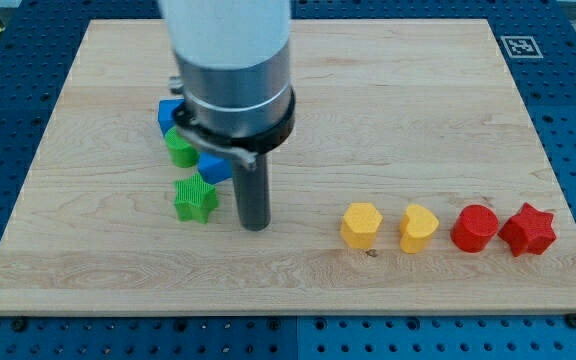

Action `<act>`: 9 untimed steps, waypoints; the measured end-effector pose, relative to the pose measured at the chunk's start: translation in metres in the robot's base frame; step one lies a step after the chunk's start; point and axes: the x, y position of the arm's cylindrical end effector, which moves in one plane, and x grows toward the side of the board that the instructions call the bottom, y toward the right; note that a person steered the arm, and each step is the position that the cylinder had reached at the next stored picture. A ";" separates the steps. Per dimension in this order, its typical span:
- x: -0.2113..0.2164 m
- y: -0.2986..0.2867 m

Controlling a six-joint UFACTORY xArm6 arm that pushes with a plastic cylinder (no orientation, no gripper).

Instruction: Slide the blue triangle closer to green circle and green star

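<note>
Wooden board (368, 110) under eight coloured blocks

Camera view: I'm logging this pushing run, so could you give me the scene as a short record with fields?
tip: my tip rests on the board, just to the view's right of the green star
blue triangle: above the star, beside the green circle
blue block: partly hidden, above the circle
right row: yellow hexagon, yellow heart, red cylinder, red star
surface: wooden board
</note>
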 end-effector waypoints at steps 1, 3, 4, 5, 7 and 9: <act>-0.035 0.001; -0.058 0.000; -0.059 -0.012; -0.059 -0.032; -0.050 -0.045; -0.044 -0.056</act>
